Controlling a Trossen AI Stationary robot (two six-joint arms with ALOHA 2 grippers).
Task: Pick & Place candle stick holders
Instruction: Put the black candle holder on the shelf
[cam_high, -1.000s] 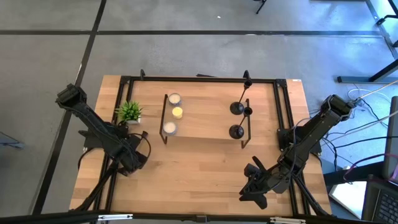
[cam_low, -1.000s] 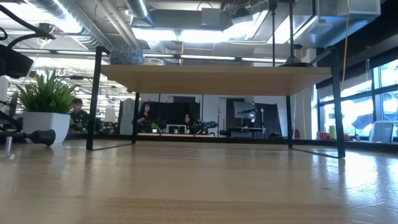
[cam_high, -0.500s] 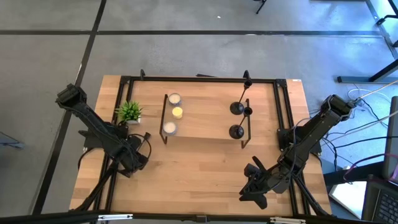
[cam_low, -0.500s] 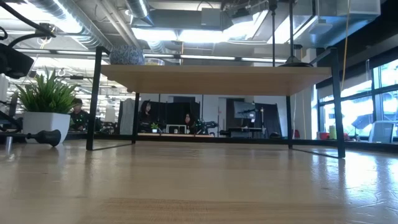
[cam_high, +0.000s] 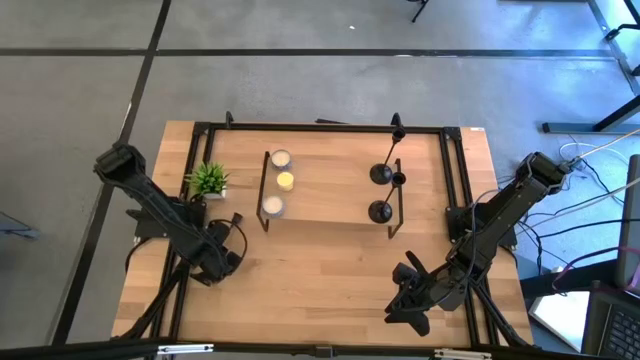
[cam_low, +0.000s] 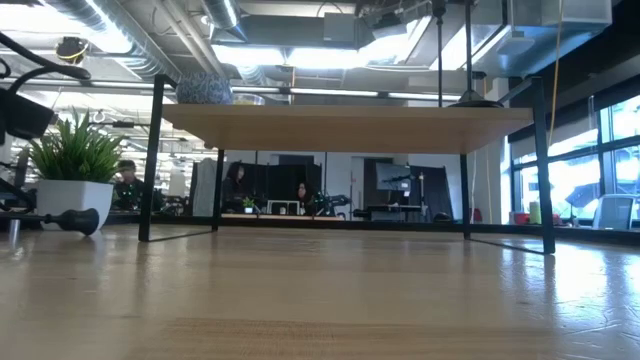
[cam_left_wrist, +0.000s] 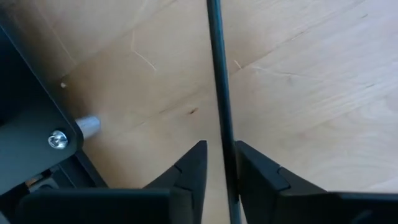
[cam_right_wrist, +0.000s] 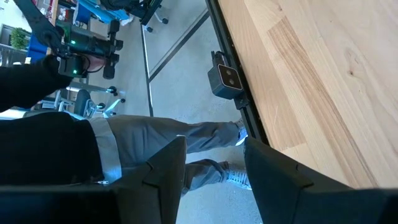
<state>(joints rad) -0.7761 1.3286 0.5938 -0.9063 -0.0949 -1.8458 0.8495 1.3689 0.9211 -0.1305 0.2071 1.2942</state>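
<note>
One black candle stick holder lies on the table at the left, its thin stem (cam_left_wrist: 216, 74) running between the fingers of my left gripper (cam_left_wrist: 221, 148). That gripper (cam_high: 215, 262) points down at it, open, with a finger close on either side of the stem and a gap still showing. One end of the holder (cam_low: 85, 220) shows in the low view by the plant pot. Two more candle stick holders (cam_high: 381, 174) (cam_high: 380, 211) stand upright on the wooden shelf (cam_high: 330, 180). My right gripper (cam_high: 405, 300) waits open above the table's near right corner.
A small potted plant (cam_high: 208, 180) stands just beyond my left gripper. Three small round candles (cam_high: 281, 158) sit on the shelf's left end. The shelf's black legs (cam_low: 152, 160) reach down to the table. A person in grey trousers (cam_right_wrist: 155, 140) stands off the table's edge.
My left gripper has sunk a little toward the lying candle stick holder. The holder's end seen in the low view has shifted slightly toward the table's right.
</note>
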